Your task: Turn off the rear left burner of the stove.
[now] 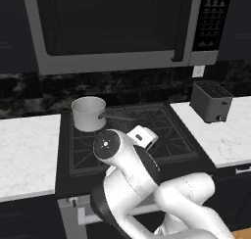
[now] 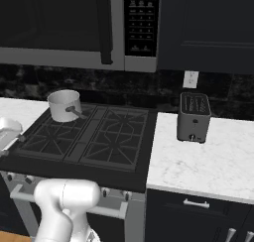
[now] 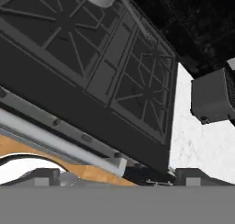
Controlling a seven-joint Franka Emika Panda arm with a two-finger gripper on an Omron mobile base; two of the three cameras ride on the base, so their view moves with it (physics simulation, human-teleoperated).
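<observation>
The stove (image 1: 147, 157) (image 2: 74, 159) is a black cooktop with four grates. A silver-grey saucepan (image 1: 88, 113) (image 2: 64, 105) stands on the rear left burner (image 1: 112, 126) (image 2: 83, 118) and covers most of it. Small knobs (image 3: 86, 137) (image 2: 104, 191) line the silver front panel above the bar handle (image 3: 59, 145). In the hand view my gripper (image 3: 117, 178) is open, its dark fingertips (image 3: 43, 175) wide apart with nothing between them. It hangs in front of and above the stove's front edge, clear of the knobs. The white hand housing (image 1: 142, 135) shows over the cooktop.
A dark toaster (image 1: 212, 102) (image 2: 193, 117) (image 3: 213, 99) stands on the white counter (image 2: 198, 161) right of the stove. A steel-framed microwave (image 1: 117, 27) hangs above the cooktop. More white counter (image 1: 27, 150) lies to the left. My own arm (image 1: 147, 194) blocks the stove's front.
</observation>
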